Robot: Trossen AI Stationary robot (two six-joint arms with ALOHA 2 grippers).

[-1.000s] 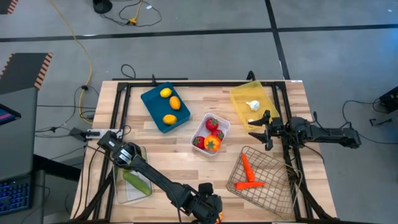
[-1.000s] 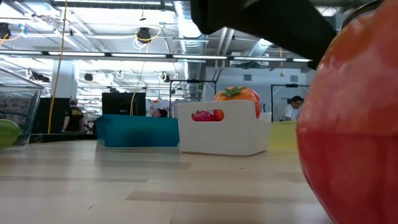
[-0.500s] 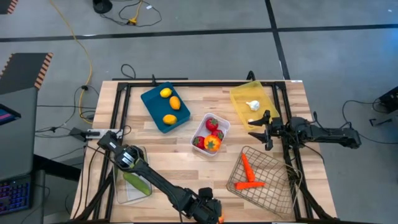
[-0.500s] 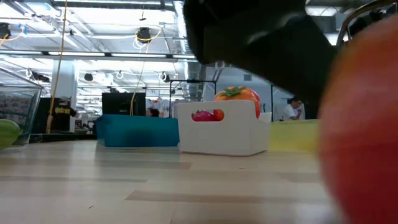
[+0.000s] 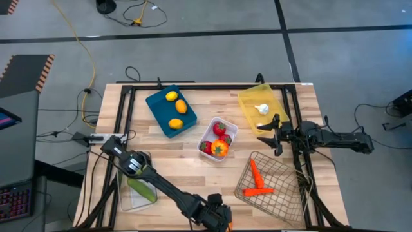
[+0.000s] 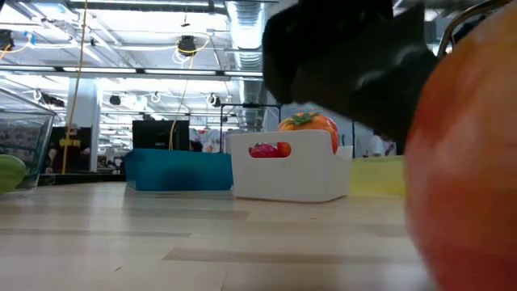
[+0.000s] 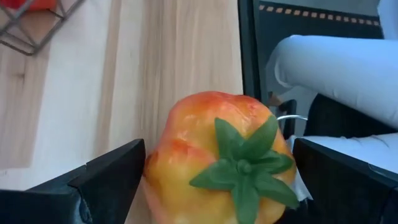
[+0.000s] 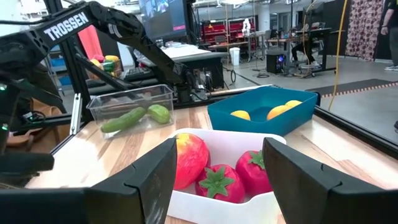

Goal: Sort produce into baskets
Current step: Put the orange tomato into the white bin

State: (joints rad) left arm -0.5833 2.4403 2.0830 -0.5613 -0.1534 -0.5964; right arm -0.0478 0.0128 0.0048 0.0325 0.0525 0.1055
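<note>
At the table's (image 5: 193, 138) near edge, an orange-red pepper (image 7: 221, 158) is bracketed by the wide-parted fingers of the left gripper (image 7: 214, 186), not yet clamped. It could be nudged off the edge if closing is off-centre. The right gripper (image 8: 214, 180), half parted and empty, is held near the white tray (image 5: 226, 138).

- Shallow teal plastic tray (image 5: 170, 111): three yellow-orange citrus.
- White plastic tray (image 5: 217, 139): red tomatoes, orange-red pepper.
- Translucent yellow tray (image 5: 259, 108): white garlic (image 5: 261, 109).
- Silver wire mesh basket (image 5: 270, 187): orange-red carrots.
- Clear plastic bin (image 8: 132, 107): green cucumbers.
</note>
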